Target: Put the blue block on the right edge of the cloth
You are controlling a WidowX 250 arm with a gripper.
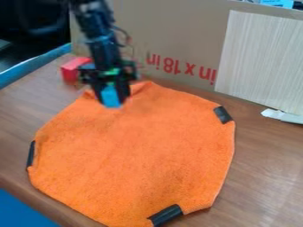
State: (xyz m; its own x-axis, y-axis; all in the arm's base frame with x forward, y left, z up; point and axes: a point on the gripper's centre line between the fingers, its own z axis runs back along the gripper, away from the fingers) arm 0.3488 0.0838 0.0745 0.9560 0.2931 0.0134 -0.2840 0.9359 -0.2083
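A red block (70,72) was seen on the desk (260,155) behind the orange cloth (136,150); over its far edge, a blue block (110,95) was pinched by the gripper's fingers (124,91); beyond its right, a pale panel (260,62) was seen.

Illumination: moderate, diffuse, fairly even across the orange cloth (136,150). Source position: cannot tell. Upper left corner of frame: deep dark. Pale, soft sheen on the desk (263,170), lower right. Faint, soft-edged shading on the cloth, upper centre-left. Pale panel (260,57), upper right: bright, its left edge straight.
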